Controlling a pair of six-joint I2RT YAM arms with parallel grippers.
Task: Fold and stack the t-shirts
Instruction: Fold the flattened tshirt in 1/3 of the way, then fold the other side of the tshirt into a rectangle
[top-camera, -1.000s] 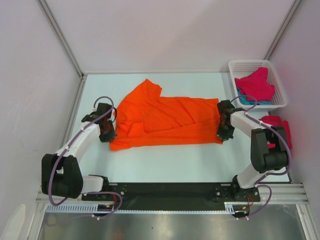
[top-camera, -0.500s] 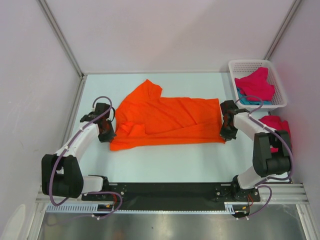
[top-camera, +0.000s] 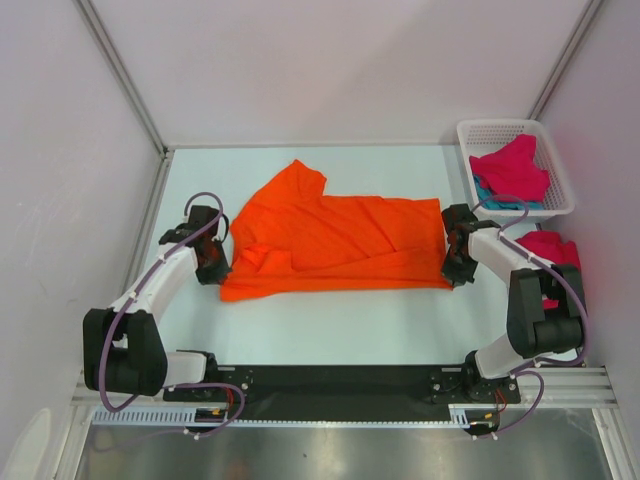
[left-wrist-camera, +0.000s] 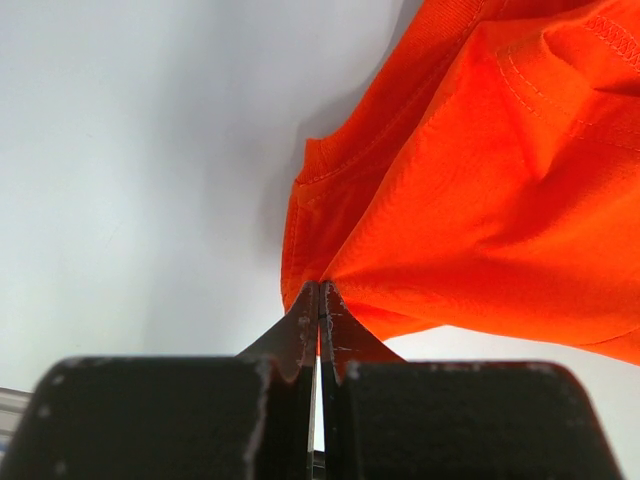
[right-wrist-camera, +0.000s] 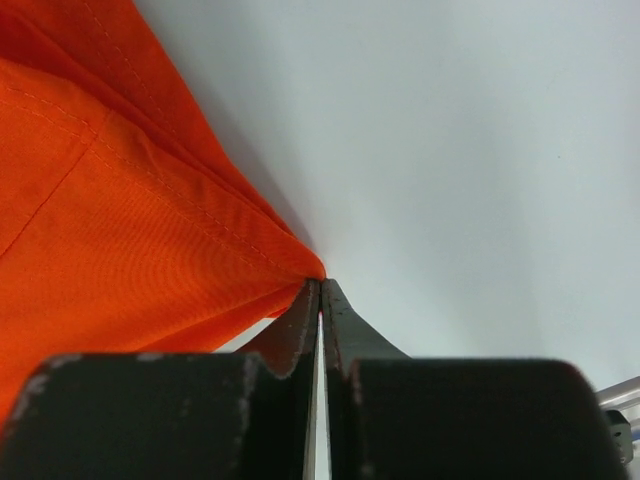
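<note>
The bright orange t-shirt (top-camera: 330, 245) lies across the middle of the table, partly folded, one sleeve pointing to the back. My left gripper (top-camera: 212, 262) is shut on its left edge; the cloth (left-wrist-camera: 480, 180) bunches at the closed fingertips. My right gripper (top-camera: 455, 265) is shut on its right corner, where the cloth (right-wrist-camera: 110, 220) meets the tips. A magenta-red t-shirt (top-camera: 512, 168) lies over a teal t-shirt (top-camera: 492, 197) in the white basket. A second magenta-red t-shirt (top-camera: 553, 250) lies on the table at the right, behind my right arm.
The white mesh basket (top-camera: 548, 140) stands at the back right corner. White walls enclose the table at the left, back and right. The black base rail (top-camera: 330, 380) runs along the near edge.
The right gripper has moved slightly outward, and the orange shirt looks much as before.
</note>
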